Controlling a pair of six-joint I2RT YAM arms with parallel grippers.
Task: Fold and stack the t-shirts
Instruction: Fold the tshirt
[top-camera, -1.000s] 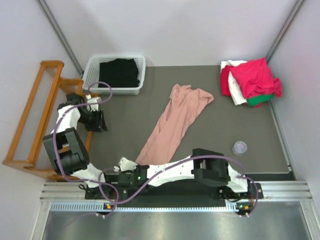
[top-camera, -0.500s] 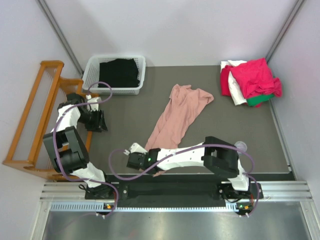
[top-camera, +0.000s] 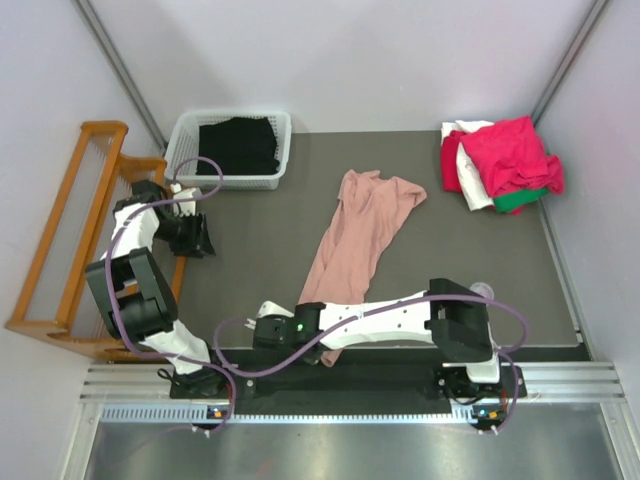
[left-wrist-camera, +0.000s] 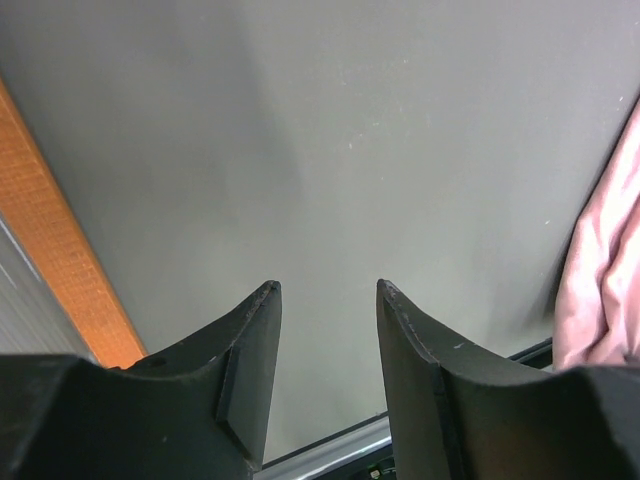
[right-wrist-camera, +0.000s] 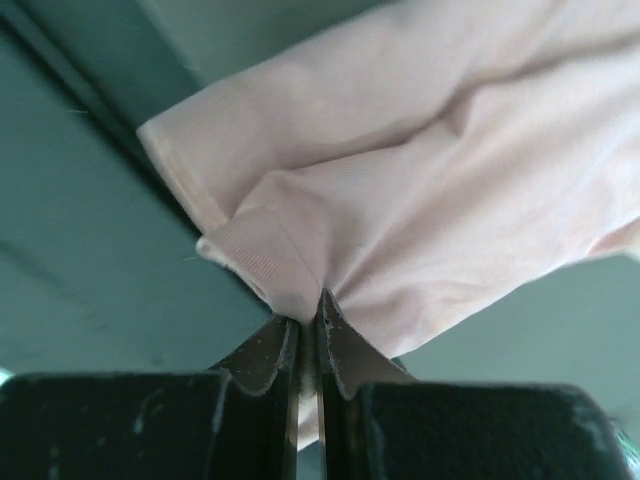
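Note:
A dusty-pink t-shirt (top-camera: 362, 225) lies stretched in a long band from the table's middle toward the near edge. My right gripper (top-camera: 312, 346) is shut on its near end, low by the front edge. In the right wrist view the fingers (right-wrist-camera: 310, 322) pinch a bunched fold of the pink cloth (right-wrist-camera: 430, 190), which fans out up and to the right. My left gripper (top-camera: 195, 238) hovers open at the table's left side with nothing between its fingers (left-wrist-camera: 327, 290); the pink t-shirt (left-wrist-camera: 600, 270) shows at the right edge of that view. A heap of crimson-pink (top-camera: 512, 152), white (top-camera: 472, 130) and green (top-camera: 521, 200) t-shirts sits at the back right.
A white basket (top-camera: 180, 140) holding black cloth stands at the back left. A wooden rack (top-camera: 62, 235) leans beside the table's left edge, close to my left arm. A small clear cup (top-camera: 483, 289) sits near the right front, partly behind my right arm.
My right gripper has carried the pink t-shirt's near end rightward and upward, bunching the lower part. My left gripper has stayed in place.

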